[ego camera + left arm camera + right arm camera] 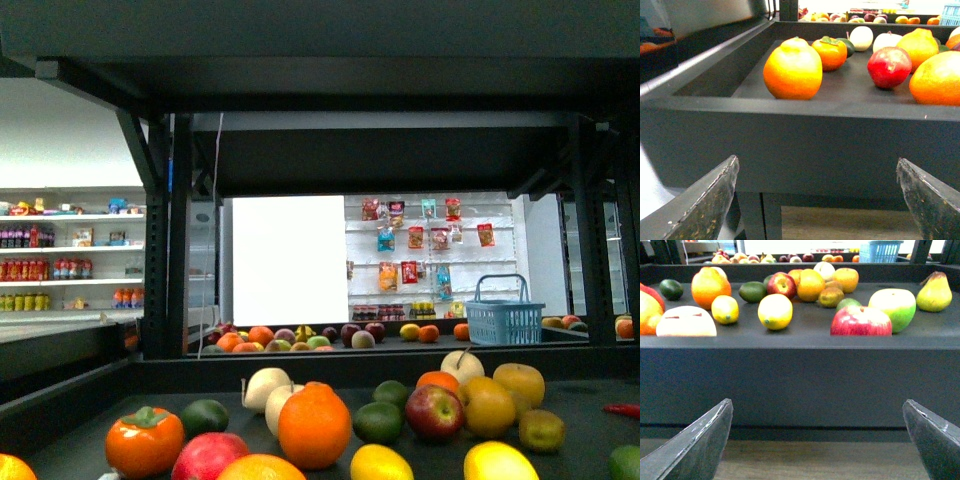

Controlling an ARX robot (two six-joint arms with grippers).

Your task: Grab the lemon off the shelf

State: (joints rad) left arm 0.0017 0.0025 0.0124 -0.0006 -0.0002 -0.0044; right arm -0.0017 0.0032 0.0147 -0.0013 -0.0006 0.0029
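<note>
Front view: right-hand lemon (499, 463) (underside off-frame)

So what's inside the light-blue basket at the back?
No contents rise above the rim of the light-blue basket. Its walls cover the inside from this low angle, so whether it is empty or holds something low cannot be told.

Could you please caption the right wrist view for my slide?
Open right gripper in front of the fruit-laden shelf, facing a small lemon and a larger lemon.
</note>
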